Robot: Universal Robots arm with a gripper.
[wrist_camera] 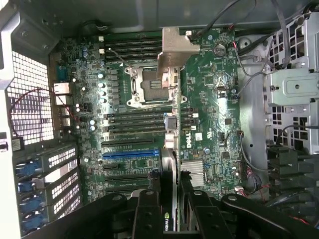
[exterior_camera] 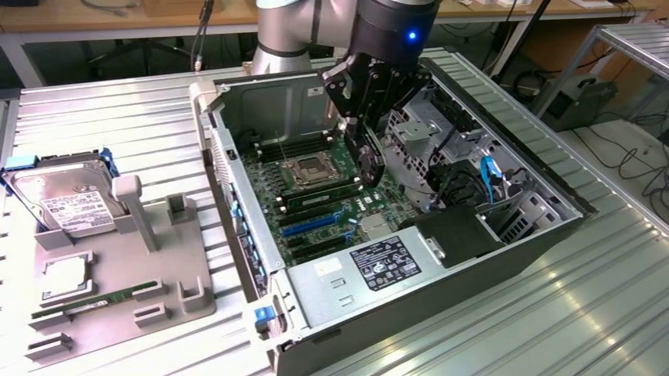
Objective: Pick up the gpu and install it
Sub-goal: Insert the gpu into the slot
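over the motherboard, the gpu held on edge

above the motherboard (exterior_camera: 313,196) inside the open computer case (exterior_camera: 544,235), the gripper (exterior_camera: 366,133) is clamped on the gpu (wrist_camera: 169,119), which hangs edge-down near the cpu socket (wrist_camera: 149,82), its silver bracket (wrist_camera: 174,47) at the end away from the fingers (wrist_camera: 149,209). to do this well, i judge the card edge must line up square with a long slot (wrist_camera: 132,154) on the motherboard, bracket toward the case's rear openings, with no tilt.

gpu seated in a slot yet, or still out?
Out. The gpu is held edge-on in the gripper above the motherboard, and the blue slot below sits empty.
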